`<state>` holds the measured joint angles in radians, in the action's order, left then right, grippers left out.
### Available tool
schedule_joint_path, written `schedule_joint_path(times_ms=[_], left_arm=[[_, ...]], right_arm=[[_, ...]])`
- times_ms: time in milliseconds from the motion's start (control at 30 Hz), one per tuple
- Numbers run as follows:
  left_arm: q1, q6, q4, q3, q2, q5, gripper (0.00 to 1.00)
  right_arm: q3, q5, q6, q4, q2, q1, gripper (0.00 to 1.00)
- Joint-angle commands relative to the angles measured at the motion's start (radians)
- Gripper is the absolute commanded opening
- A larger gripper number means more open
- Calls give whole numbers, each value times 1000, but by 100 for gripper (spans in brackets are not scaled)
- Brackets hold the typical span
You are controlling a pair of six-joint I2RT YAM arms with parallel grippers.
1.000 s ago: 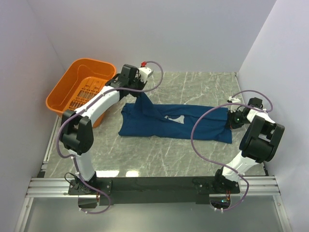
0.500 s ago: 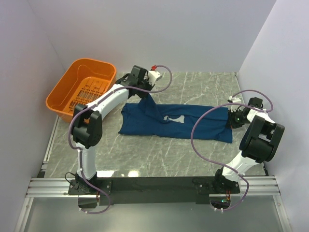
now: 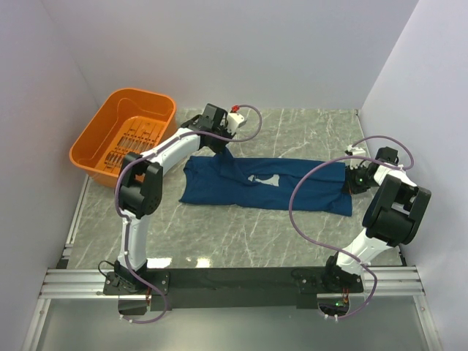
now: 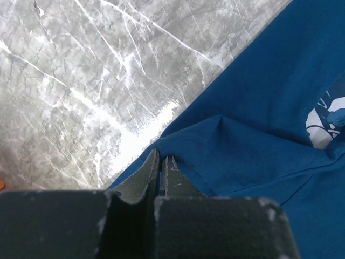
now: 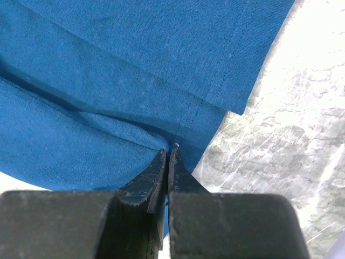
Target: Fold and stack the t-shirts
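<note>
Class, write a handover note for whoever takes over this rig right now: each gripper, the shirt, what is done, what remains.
Left gripper: jaws shut on the t-shirt, its far left edge lifted off the table.
Right gripper: jaws shut on its right end, low.
The t-shirt lies stretched between them, to the right of the orange basket.
Done: t-shirt laid out.
To do: fold it, stack it.

The left gripper, clamped on a corner of the t-shirt, has been carried to the right over the surface, and the lifted fabric has been drawn further across the garment.
</note>
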<state>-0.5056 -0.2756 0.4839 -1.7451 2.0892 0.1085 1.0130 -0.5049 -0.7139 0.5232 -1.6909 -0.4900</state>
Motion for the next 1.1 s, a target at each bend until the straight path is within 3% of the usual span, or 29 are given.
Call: schedule_joint_path(times_ms=[0, 300, 667, 933, 1067], left_arm=[[-2, -13, -14, -25, -18, 10, 0], [-4, 12, -22, 67, -138, 16, 0], [-69, 99, -22, 530, -682, 94, 1], [-204, 252, 61, 739, -1068, 145, 1], [-217, 369, 81, 788, -1216, 201, 1]], right_arm=[[2, -7, 7, -25, 39, 4, 0], [-1, -64, -102, 93, 98, 4, 0], [-66, -150, -500, 349, 342, -50, 0], [-120, -185, -793, 567, 525, -157, 0], [-172, -175, -869, 613, 589, -167, 0]])
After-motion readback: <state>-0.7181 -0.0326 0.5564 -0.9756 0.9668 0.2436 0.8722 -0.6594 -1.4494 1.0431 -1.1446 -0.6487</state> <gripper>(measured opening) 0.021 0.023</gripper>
